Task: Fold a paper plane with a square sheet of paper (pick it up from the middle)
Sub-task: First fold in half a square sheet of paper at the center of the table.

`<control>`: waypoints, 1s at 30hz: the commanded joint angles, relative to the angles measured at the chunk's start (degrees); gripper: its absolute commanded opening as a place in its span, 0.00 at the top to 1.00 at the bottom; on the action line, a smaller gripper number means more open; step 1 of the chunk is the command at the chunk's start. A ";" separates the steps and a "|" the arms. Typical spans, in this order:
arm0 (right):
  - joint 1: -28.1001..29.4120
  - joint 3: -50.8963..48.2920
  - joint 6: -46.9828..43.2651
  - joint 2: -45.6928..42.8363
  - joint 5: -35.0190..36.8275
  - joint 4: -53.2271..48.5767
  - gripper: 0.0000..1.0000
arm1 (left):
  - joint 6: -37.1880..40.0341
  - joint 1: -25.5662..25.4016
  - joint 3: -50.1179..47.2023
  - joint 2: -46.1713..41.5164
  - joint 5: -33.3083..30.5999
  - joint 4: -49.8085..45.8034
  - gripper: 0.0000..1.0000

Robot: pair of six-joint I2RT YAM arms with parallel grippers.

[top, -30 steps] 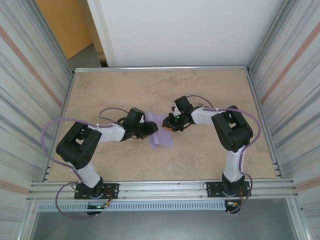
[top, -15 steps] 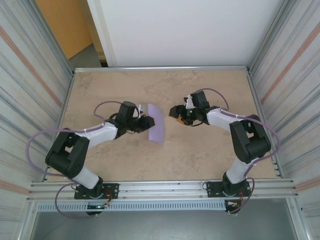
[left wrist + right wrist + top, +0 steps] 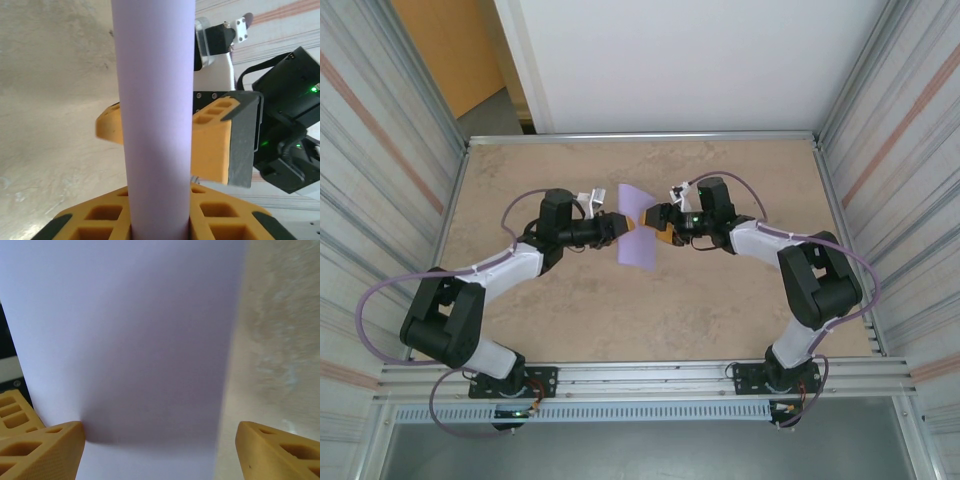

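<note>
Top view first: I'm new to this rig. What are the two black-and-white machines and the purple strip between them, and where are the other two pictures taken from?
Those are two robot arms bolted at the near edge of a tan table, with the left arm on the left and the right arm on the right. The top view looks down from above and behind them. The other two pictures come from a camera on each wrist, so the yellow blocks along their bottom edges are that arm's own jaws. The purple strip is a sheet of paper, standing upright between the arms. The left jaws are closed on it: in the left wrist view it rises from between them. The right jaws are open, one on either side of the sheet, not clamping it.
</note>
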 commanded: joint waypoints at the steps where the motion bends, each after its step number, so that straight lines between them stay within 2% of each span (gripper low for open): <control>1: 0.89 -0.01 3.16 -0.38 -4.14 5.84 0.22 | -3.17 0.85 -0.42 -1.98 3.28 5.00 0.74; 5: 0.70 -0.34 4.21 -1.43 -4.47 7.56 0.26 | -1.44 1.72 -1.30 -2.64 1.58 1.89 0.75; 10: -0.35 -1.57 4.21 -3.60 -4.11 7.60 0.37 | -1.42 3.46 -3.11 -2.94 1.10 1.11 0.77; 16: -1.12 -1.91 4.48 -4.04 -4.20 7.13 0.59 | -0.63 3.95 -3.42 -2.68 0.51 -0.32 0.77; 21: -1.31 -1.14 4.32 -3.35 -4.27 5.53 0.83 | -0.63 3.88 -3.43 -2.33 0.32 -0.73 0.76; 24: -1.48 -0.12 2.60 -3.45 -2.48 0.77 0.95 | 0.28 4.03 -3.13 -2.30 -0.99 -2.90 0.69; 26: -2.18 0.33 0.83 -4.22 -0.92 -2.57 0.99 | 1.69 4.21 -2.88 -2.53 -2.99 -6.18 0.55; 30: -4.92 0.57 -2.04 -6.60 -0.24 -8.28 1.00 | 5.33 5.28 -2.91 -3.82 -7.82 -13.59 0.30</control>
